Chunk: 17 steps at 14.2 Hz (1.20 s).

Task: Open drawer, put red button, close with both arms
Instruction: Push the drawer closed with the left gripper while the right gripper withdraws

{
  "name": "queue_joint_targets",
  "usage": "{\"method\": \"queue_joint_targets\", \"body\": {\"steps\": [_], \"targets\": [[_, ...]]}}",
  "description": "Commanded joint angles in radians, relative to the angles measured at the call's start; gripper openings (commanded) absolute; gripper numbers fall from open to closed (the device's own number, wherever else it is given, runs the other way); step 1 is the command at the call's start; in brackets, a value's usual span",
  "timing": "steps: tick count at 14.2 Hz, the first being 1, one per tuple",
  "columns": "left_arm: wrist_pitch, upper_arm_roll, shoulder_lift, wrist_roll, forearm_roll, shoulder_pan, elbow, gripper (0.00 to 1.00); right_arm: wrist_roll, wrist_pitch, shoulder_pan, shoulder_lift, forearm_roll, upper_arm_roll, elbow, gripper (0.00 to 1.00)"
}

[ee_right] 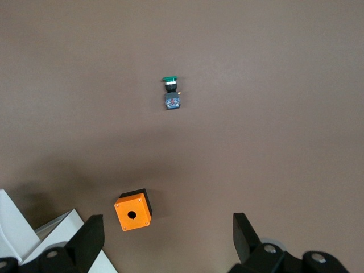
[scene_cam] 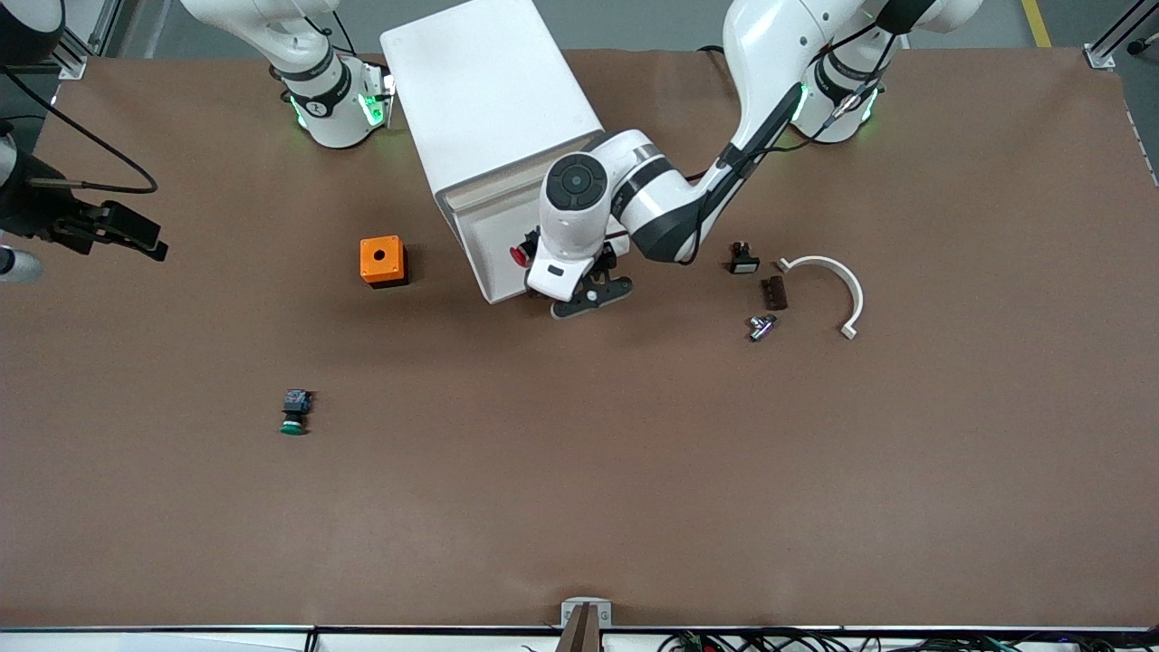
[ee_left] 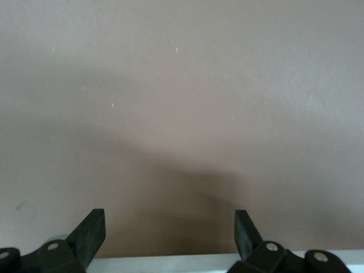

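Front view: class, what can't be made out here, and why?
- Red button: mostly covered by the left arm's wrist, at the drawer front.
- Drawer front: handle hidden under that arm.
- Right end effector: arm cut by the picture's edge.
- Small parts: too small to identify.

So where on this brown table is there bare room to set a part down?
The widest bare stretch lies nearer the front camera than the green-capped pushbutton switch. Another lies between that switch and the orange box with a hole. It is crowded around the white curved bracket and the small parts beside it.
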Motion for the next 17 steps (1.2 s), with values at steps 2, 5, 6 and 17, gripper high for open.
{"method": "queue_joint_targets", "body": {"steps": [2,5,6,17], "targets": [[0.010,-0.025,0.001,-0.058,-0.013,-0.036,-0.009,1.00,-0.138,0.002,-0.072,-0.003,-0.025,0.014,0.032,1.00],[0.011,-0.034,0.001,-0.111,-0.036,-0.069,-0.007,1.00,-0.193,-0.005,-0.102,-0.001,-0.023,0.014,0.053,1.00],[0.011,-0.034,0.001,-0.111,-0.052,-0.077,-0.007,1.00,-0.193,-0.001,-0.101,-0.001,-0.023,0.015,0.055,1.00],[0.034,-0.065,0.018,-0.106,-0.251,-0.100,-0.009,1.00,-0.120,0.001,-0.081,0.005,-0.011,0.023,0.064,1.00]]}}
